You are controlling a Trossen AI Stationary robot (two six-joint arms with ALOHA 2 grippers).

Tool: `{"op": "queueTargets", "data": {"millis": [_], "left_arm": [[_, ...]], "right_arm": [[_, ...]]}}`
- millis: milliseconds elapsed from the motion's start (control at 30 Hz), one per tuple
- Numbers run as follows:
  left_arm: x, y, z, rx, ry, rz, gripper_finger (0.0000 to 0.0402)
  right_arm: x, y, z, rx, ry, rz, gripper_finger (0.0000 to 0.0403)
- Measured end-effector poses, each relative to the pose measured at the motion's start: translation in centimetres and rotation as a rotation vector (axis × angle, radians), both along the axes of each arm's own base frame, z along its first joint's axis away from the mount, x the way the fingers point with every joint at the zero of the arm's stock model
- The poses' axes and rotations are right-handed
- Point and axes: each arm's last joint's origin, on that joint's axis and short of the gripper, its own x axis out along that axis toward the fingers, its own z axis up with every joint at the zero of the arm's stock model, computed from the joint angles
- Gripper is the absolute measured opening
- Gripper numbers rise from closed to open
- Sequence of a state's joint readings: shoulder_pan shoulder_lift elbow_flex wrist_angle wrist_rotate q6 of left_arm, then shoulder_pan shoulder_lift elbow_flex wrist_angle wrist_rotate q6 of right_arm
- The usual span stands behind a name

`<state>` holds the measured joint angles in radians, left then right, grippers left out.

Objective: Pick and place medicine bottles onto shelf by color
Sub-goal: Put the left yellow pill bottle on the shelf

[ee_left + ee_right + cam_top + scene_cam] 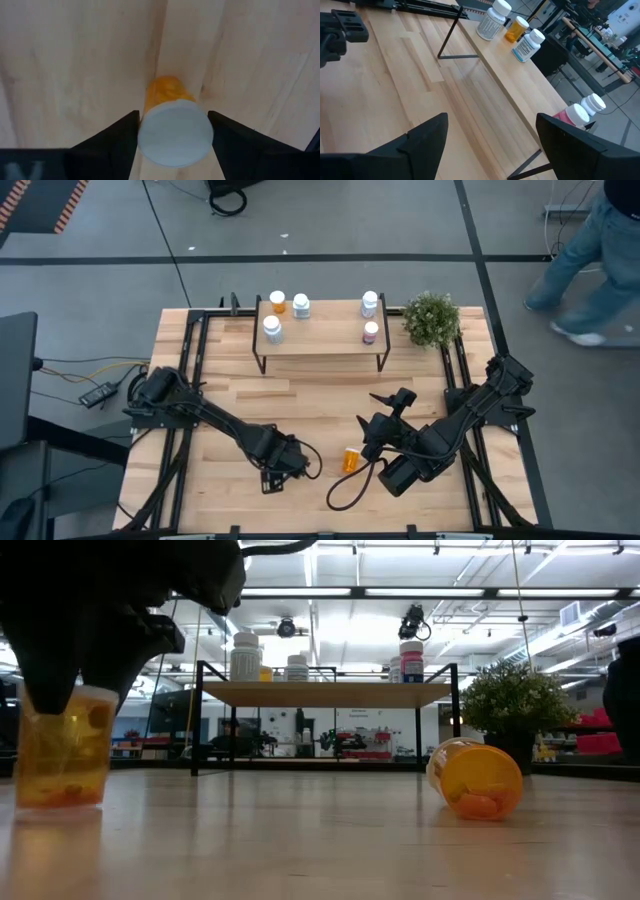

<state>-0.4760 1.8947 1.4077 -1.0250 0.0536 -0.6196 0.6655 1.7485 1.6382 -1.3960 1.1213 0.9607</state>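
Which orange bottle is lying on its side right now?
The orange bottle on the table in front of the right gripper; the other one stands upright in the left gripper.

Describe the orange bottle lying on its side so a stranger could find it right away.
On the slatted wooden table, look in front of the low light-wood shelf, between the two dark arms. The orange pill bottle lies there alone on its side, while the other orange bottle on the table stands upright.

Five bottles [492, 21] on shelf [520, 90]
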Motion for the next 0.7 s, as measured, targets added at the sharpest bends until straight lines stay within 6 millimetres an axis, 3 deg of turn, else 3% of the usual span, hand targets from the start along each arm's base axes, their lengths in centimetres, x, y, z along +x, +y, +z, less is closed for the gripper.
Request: {"op": "queueTargets", "data": {"millis": [400, 700], "left_arm": [[2.5, 3.3, 5.1, 0.007, -0.074, -0.059, 0.0222], [4.3, 9.2, 9.9, 0.095, -0.126, -0.099, 0.0233]], "right_arm": [[0.0, 0.1, -0.1, 0.043, 0.028, 0.002, 0.0312], [-0.8, 1.2, -0.3, 0.091, 0.050, 0.036, 0.0312]]}}
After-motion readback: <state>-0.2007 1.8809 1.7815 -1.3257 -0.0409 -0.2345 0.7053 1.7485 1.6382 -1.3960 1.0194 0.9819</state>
